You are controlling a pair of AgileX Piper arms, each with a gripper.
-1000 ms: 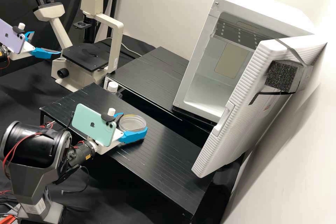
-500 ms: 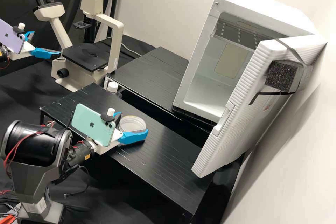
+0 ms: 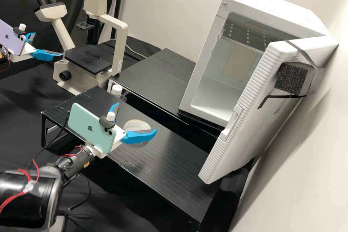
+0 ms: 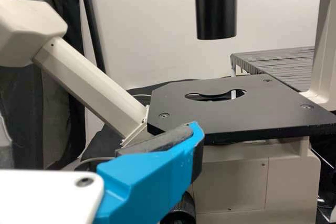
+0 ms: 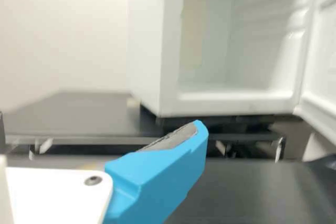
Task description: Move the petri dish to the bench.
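- High view: the clear petri dish (image 3: 136,125) was seen lying flat at eight o'clock from the centre, resting on the front black bench (image 3: 174,163), where it was wanted by the task.
- The right gripper (image 3: 135,118) was rising above the dish, its base towards eight o'clock. Its two blue fingers (image 3: 137,137) were spread wide, and nothing was gripped; this was judged to be for letting the dish go. Part of the dish was hidden by the nearer finger, so whether it was touched could not be told.
- The placing was judged all but done. A withdrawal upwards was called for, since the light dish could be dragged by a brushing finger.
- The left gripper (image 3: 48,44) was held at ten o'clock, empty and wide, beside the cream microscope (image 3: 120,47); it was probably parked there, out of the way.
- A white-capped bottle (image 3: 116,90) was placed at eleven o'clock from the dish.
- At two o'clock, a white cabinet (image 3: 279,11) was seen with its door (image 3: 232,159) open, perhaps for easy reach inside. A dark foam block (image 3: 290,79) was strapped to the door, possibly as a cushion.
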